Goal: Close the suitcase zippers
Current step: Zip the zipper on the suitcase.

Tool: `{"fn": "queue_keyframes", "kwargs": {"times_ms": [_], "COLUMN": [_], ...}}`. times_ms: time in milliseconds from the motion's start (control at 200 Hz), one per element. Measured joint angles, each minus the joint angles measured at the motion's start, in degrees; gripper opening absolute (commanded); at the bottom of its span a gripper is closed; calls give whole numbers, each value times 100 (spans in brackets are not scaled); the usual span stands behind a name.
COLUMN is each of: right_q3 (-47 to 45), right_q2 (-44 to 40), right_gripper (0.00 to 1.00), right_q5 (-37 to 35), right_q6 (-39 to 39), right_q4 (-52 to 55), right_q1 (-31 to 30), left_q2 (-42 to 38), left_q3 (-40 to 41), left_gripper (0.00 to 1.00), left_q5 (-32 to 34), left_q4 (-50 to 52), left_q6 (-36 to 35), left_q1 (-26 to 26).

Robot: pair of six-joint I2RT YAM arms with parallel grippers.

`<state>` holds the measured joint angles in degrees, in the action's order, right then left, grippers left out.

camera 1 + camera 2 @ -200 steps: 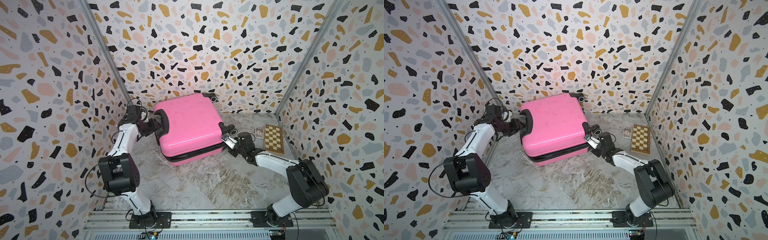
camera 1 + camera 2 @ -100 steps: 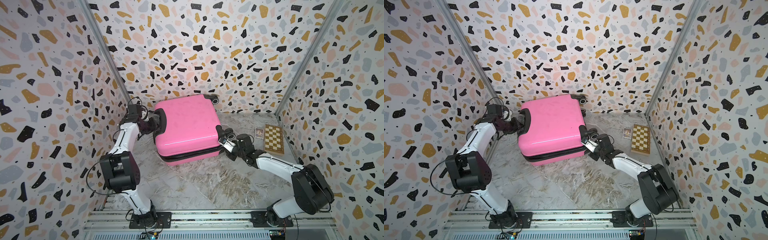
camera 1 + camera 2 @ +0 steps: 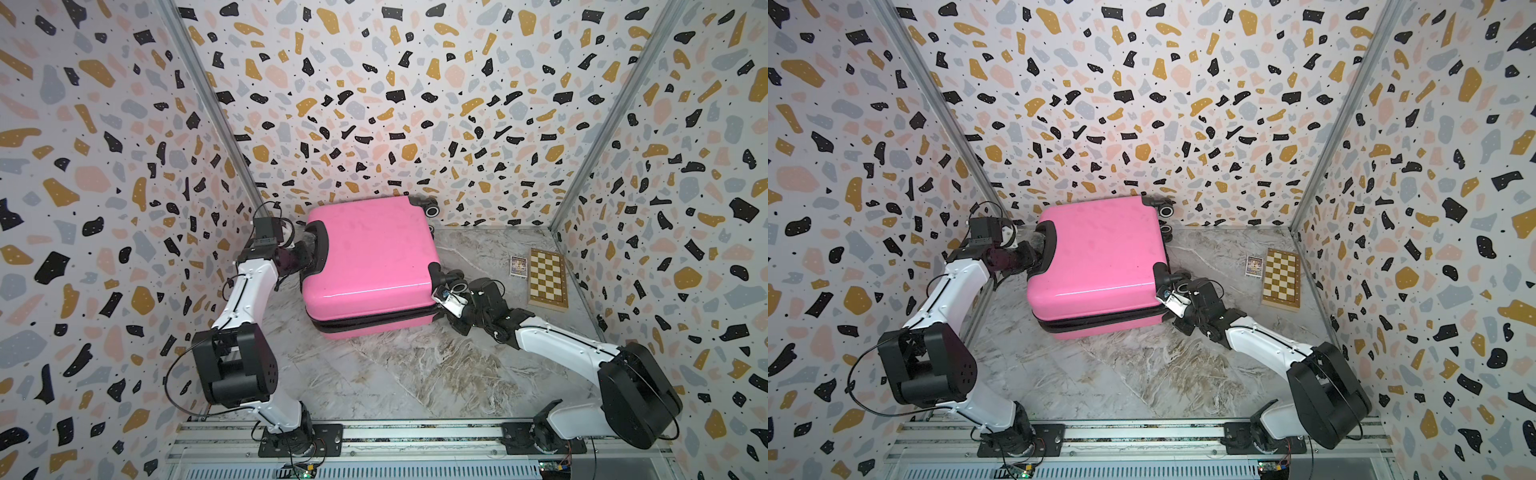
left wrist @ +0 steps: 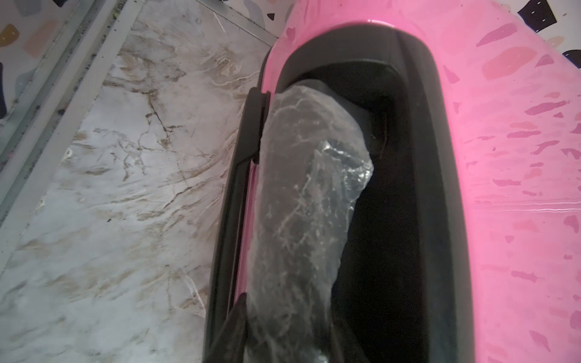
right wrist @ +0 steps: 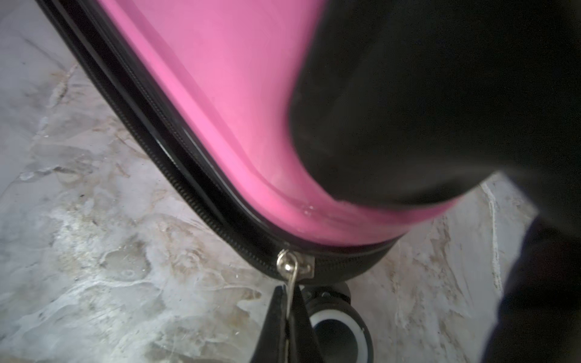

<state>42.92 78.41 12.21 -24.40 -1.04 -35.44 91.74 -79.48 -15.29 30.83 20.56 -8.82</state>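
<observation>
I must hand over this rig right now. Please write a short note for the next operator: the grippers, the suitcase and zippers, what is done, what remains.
Suitcase: lies flat near the back wall, shells together.
Left gripper: closed on the plastic-wrapped handle.
Right gripper: shut on the zipper pull, at the corner by a wheel.
Done: both grips taken.
Left: draw the pull along the zipper band. How much is already closed is unclear, and no second pull is in view.
</observation>
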Motion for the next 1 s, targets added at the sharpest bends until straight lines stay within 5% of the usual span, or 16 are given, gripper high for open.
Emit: {"fn": "queue_keyframes", "kwargs": {"times_ms": [556,1002], "right_q3": [-243,-28], "right_q2": [-284,236], "right_gripper": [0,0], "right_q5": [48,-92], "right_q6": [431,1554], "right_q4": [-15,-358], "right_q1": [-988,-916], "left_q2": [-492,-1532], "left_q3": [551,1635], "left_gripper": [0,0], "left_q5": [557,962], "left_q4": [-247,-535], "left_q6": [131,997], "left_q1": [116,479]}}
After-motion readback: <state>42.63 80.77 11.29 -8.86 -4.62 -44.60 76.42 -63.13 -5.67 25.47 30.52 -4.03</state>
